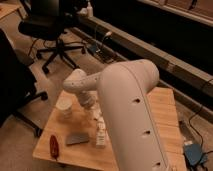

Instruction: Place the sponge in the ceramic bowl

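End effector (pixel 95 113) hangs low over the surface (pixel 167 112), just right of the white cup (pixel 65 107). Fingers are apart, nothing between them. Sponge (pixel 77 138), grey, lies flat on the surface in front of the cup and slightly right, clear of my end effector. White box (pixel 100 136) stands in front-right of the cup, in front of my end effector; can't tell if they touch. Red item (pixel 53 146) lies in front-left of the cup, near the surface edge. My arm (pixel 131 115) blocks most of what's right of the cup. Office chair (pixel 54 31) is well behind the cup, on the floor.
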Tool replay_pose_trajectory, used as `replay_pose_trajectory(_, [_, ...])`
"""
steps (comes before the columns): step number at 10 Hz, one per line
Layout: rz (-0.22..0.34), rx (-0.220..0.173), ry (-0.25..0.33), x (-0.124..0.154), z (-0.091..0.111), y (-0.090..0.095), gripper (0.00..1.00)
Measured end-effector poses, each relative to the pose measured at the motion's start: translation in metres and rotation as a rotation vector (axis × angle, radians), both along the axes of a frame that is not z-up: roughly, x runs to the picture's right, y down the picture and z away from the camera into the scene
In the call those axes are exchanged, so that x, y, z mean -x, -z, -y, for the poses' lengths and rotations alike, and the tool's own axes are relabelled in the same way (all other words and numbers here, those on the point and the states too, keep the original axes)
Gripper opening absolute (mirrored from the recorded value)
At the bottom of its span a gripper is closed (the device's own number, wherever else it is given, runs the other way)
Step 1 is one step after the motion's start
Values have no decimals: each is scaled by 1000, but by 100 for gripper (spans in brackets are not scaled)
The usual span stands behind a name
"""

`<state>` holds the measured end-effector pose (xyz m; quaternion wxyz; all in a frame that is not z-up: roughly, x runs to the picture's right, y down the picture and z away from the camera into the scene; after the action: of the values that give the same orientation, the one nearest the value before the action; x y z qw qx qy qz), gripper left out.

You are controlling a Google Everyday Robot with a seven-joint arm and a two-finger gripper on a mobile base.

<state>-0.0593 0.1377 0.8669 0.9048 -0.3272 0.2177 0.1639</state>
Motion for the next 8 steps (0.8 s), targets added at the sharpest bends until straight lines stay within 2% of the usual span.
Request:
replay_pose_trajectory(4, [-7, 31, -66, -4, 0, -11, 65])
replay_pose_trajectory(8, [10, 43, -74, 2, -3, -20, 65])
